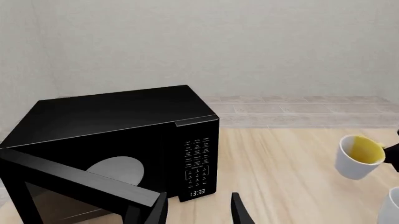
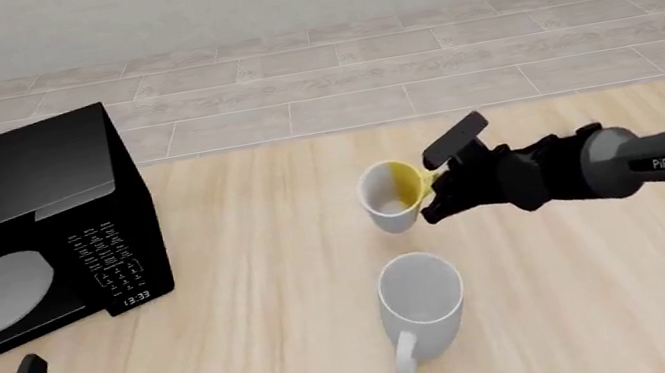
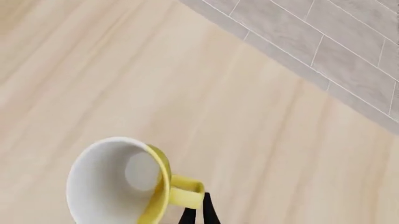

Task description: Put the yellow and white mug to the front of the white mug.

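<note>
The right gripper [image 2: 438, 191], closed on its yellow handle, held the yellow and white mug [image 2: 390, 197] tilted just beyond the white mug [image 2: 420, 296]; setting it down remained.

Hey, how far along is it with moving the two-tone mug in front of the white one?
Done: the right tool has the yellow mug by its handle, lifted and tilted. In hand: carrying it, now beyond the white mug, which stands upright. Left: bring it to the white mug's front, set it down, let go. The left tool is open, idle by the microwave.
</note>
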### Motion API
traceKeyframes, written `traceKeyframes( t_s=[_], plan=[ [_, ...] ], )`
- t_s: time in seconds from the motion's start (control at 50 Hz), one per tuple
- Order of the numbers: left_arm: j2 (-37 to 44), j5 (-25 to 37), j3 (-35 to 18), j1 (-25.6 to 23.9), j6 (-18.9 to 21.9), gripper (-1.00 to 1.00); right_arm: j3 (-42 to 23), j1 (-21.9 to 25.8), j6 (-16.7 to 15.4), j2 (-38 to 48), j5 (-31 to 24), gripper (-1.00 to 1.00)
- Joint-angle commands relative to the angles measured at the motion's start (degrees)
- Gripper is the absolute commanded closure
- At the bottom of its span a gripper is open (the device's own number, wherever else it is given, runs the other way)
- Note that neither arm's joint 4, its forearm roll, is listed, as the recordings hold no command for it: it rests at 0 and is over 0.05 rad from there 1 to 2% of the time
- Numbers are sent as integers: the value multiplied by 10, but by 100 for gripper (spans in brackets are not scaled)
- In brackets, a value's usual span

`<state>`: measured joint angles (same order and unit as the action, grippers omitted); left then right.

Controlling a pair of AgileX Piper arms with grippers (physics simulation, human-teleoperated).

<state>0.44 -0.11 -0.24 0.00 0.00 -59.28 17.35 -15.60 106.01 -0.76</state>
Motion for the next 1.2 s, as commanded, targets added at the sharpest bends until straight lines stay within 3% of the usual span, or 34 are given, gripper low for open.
traceKeyframes(
  t_s=[0.02,0.26,0.96,0.98,1.2],
  plan=[
    [0,0,0,0,0,-100,13,-24,12,16,23,100],
    [0,0,0,0,0,-100,17,-35,30,41,41,100],
    [0,0,0,0,0,-100,26,-47,32,87,72,100],
    [0,0,0,0,0,-100,26,-48,31,87,71,-100],
    [0,0,0,0,0,-100,42,-44,32,74,75,-100]
  ],
)
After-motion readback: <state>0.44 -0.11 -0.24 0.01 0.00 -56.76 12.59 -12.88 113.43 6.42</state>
